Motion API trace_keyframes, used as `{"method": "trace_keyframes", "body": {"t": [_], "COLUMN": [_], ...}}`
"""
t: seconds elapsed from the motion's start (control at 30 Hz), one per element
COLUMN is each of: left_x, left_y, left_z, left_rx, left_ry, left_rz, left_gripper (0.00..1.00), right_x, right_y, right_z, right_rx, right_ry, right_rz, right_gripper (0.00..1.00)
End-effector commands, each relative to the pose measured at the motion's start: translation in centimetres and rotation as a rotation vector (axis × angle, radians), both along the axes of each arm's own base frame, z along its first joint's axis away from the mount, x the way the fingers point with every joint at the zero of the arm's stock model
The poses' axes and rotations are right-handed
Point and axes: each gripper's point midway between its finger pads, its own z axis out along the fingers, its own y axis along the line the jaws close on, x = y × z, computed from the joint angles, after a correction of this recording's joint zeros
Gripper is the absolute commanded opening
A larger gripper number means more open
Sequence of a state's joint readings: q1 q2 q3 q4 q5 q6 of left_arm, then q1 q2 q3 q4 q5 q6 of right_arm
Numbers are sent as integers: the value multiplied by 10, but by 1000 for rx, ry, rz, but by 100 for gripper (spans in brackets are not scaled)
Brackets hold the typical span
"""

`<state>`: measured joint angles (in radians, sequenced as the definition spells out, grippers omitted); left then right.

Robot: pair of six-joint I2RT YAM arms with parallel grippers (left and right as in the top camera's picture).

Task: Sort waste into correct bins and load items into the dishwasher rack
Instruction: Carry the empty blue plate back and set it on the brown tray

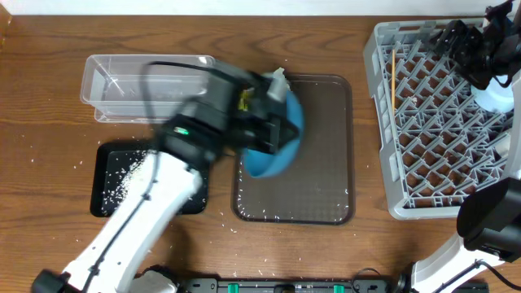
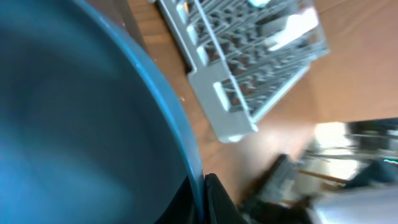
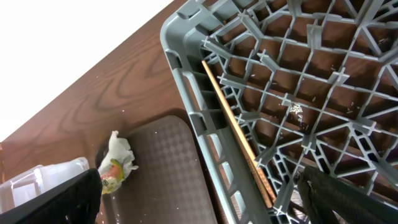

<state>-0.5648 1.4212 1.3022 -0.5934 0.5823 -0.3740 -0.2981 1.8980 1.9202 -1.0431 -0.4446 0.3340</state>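
Left gripper (image 2: 200, 198) is clamped shut on the rim of the blue dish (image 1: 281, 150), my fingers pinching the edge from both sides. The dish is lifted and tilted over the brown tray (image 1: 326, 183), above its left half. In my left wrist view the dish fills the left part of the frame, and everything there is blurry.

Right gripper (image 3: 199, 186) is spread wide with nothing in it. It hangs over the rack (image 1: 383, 122), which sits just right of the brown tray. My right arm is at the rack's corner farthest from the brown tray.

Chopsticks (image 3: 239, 134) lie inside the rack, along the wall that faces the brown tray. A pale round thing (image 1: 492, 98) sits in the rack on the side away from the brown tray. I cannot tell whether it is a bowl or a cup.

Tissue (image 3: 118, 148) and wrapper (image 3: 111, 173) are touching each other at the brown tray's far left corner, right at its edge. I cannot tell whether they are on or off it.

Clear tub (image 1: 94, 81) is off the brown tray's far left corner, a little apart. Black tray (image 1: 110, 155) is left of the brown tray, toward its near end and partly under my left arm. Rice (image 1: 130, 175) is piled in the black tray. Stray grains lie on the table (image 1: 49, 49) left of the brown tray and along the brown tray's near edge.
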Motion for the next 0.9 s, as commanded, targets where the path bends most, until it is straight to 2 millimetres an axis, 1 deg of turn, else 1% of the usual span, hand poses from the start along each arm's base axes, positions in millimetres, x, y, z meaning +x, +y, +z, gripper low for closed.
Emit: {"method": "trace_keyframes", "body": {"t": [0.0,0.03,0.1,0.23,0.37,0.47,0.6,0.67,0.7,0.73,0.77,0.87], "left_x": [17,13,9,9,0,-9,-20,-25,-27,-27,-26,-17], "left_y": [-12,-24,-37,-49,-62,-70,-79,-85,-86,-86,-86,-81], "left_z": [-24,-32,-49,-84,-109,-120,-121,-120,-120,-119,-119,-117], "left_rx": [171,196,263,407,450,468,453,443,443,447,449,463], "left_ry": [-97,-115,-148,-196,-181,-171,-158,-158,-161,-168,-173,-200], "left_rz": [127,103,89,105,64,34,25,20,15,18,22,59], "left_gripper": [6,6,6,6,6,6,6,8,16,34,41,47], "right_x": [1,1,1,1,1,1,1,1,1,1,1,1], "right_y": [2,2,2,2,2,2,2,2,2,2,2,2], "right_z": [-3,-3,-3,-3,-3,-3,-3,-3,-3,-3,-3,-3], "right_rx": [8,8,8,8,8,8,8,8,8,8,8,8], "right_ry": [10,11,11,11,11,11,10,11,11,11,10,11], "right_rz": [-4,-4,-4,-4,-3,-3,-4,-4,-4,-3,-3,-3], "right_gripper": [99,99,99,99,99,99,99,99,99,99,99,99]}}
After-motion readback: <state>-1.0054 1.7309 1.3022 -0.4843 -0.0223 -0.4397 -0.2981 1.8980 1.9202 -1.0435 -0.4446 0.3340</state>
